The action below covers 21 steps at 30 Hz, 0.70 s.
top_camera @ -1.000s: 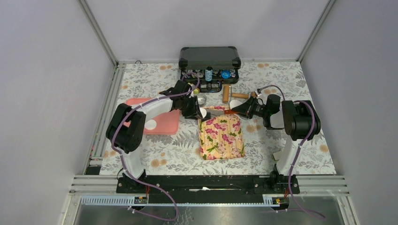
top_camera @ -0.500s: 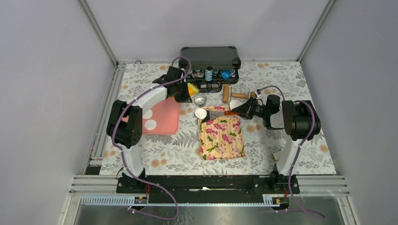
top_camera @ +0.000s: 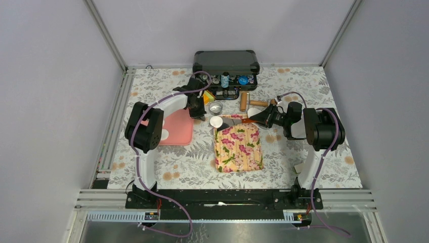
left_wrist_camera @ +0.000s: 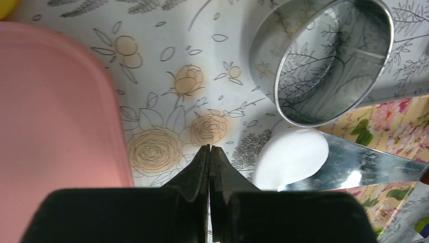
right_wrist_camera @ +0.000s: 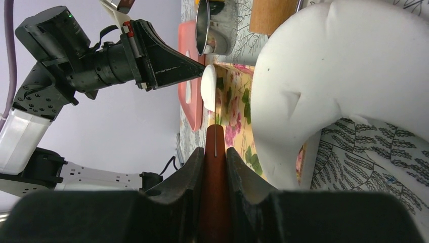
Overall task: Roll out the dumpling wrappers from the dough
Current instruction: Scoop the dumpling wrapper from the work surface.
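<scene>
**Top, left-wrist and right-wrist views, read left to right.**

At centre left of the top view lies the flat pink plastic tray [top_camera: 178, 134]. It carries at least two thin white round dumpling wrappers [top_camera: 163, 134]; the left arm hides the rest of its surface.

The left pincer [left_wrist_camera: 209, 148] hangs over bare floral bench just beside the tray's upper right corner, fingers pressed together on nothing. A second ago it stood half open at another wrapper. It has since drawn back toward the upper left and shut.

Right of it stands the round silver metal tin [left_wrist_camera: 265, 50].

Just below the tin, that other white dough wrapper [left_wrist_camera: 296, 154] rests on the tip of a flat shiny steel blade [left_wrist_camera: 364, 169], at the upper left corner of the flowered yellow-and-pink mat [top_camera: 238, 149]. This disc has not moved, so the transfer to the tray is probably not made, and another approach seems due.

At centre right, the right pincer [right_wrist_camera: 215, 151] is clamped on the blade's red-brown handle [right_wrist_camera: 213, 202], unchanged. A bulky white soft mass [right_wrist_camera: 344, 76] fills the upper right of the right-wrist view; whether it is the dough cannot be told.

No brand, label or writing is legible.
</scene>
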{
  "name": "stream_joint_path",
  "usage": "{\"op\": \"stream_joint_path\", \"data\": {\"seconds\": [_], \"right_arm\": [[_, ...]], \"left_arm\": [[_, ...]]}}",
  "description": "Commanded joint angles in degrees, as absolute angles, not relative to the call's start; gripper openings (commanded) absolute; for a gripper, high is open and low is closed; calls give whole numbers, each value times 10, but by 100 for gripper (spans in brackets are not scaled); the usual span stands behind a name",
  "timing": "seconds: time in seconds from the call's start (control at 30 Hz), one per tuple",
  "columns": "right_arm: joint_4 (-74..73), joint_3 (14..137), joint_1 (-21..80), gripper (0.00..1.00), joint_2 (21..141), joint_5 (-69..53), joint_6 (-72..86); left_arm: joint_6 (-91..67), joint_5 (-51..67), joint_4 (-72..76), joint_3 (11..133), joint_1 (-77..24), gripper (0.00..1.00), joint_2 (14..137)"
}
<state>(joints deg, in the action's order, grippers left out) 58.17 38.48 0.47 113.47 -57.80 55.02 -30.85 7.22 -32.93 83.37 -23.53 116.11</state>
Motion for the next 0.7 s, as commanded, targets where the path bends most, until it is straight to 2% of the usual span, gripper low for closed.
{"op": "stream_joint_path", "data": {"seconds": [0.0, 0.2, 0.43, 0.67], "right_arm": [[622, 403, 4, 0, 1136, -585, 554], [627, 403, 4, 0, 1135, -587, 552], [705, 404, 4, 0, 1158, -605, 607], [665, 409, 4, 0, 1159, -598, 572]], "left_arm": [[-297, 53, -331, 872, -255, 0, 1170], [-298, 55, -343, 894, -267, 0, 1196], [-298, 61, -347, 899, -274, 0, 1204], [-298, 59, -345, 895, -278, 0, 1199]]}}
